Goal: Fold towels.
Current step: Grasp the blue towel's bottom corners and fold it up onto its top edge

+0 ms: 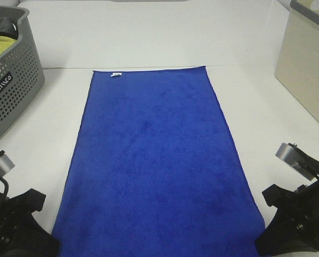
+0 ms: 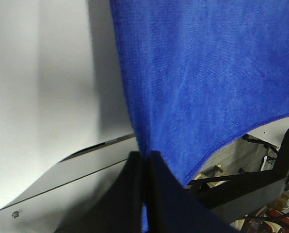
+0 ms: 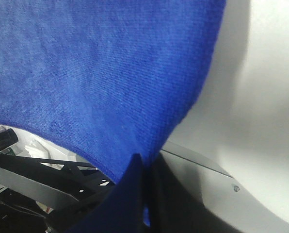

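The royal-blue towel (image 1: 154,160) lies spread lengthwise on the white table, its small white tag (image 1: 115,75) at the far left corner. My left gripper (image 2: 145,167) is shut on the towel's near left corner (image 2: 193,77), lifted off the table edge. My right gripper (image 3: 145,167) is shut on the near right corner (image 3: 96,73). In the exterior high view the left arm (image 1: 15,225) and the right arm (image 1: 296,219) sit at the near corners, fingertips hidden.
A grey perforated basket (image 1: 12,80) with a yellow-green cloth (image 1: 0,47) stands at the far left. A beige box (image 1: 306,64) stands at the far right. The table's near edge (image 2: 91,160) shows below the wrists, with frame parts (image 2: 246,184) beneath.
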Robot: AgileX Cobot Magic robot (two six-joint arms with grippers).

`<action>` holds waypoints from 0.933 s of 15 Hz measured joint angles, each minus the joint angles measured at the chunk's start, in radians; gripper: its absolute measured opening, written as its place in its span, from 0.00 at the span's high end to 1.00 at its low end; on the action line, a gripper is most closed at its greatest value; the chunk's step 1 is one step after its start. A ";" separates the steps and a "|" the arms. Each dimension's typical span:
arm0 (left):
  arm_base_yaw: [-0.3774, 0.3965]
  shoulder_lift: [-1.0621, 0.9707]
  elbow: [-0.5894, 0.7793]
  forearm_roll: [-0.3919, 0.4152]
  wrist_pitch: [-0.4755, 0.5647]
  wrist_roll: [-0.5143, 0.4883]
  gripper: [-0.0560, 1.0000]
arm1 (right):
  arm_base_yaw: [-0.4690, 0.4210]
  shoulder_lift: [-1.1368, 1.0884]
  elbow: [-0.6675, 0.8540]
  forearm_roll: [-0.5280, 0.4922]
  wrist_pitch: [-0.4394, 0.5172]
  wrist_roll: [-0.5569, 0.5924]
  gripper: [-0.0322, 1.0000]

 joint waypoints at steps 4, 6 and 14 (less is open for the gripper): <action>0.000 -0.001 -0.203 0.031 0.023 -0.124 0.94 | 0.000 -0.003 -0.247 -0.040 0.055 0.046 0.95; 0.000 0.033 -0.365 0.121 0.024 -0.223 0.94 | 0.000 0.058 -0.464 -0.098 0.118 0.119 0.95; 0.000 0.361 -0.935 0.359 -0.043 -0.402 0.94 | 0.000 0.507 -1.331 -0.212 0.304 0.289 0.95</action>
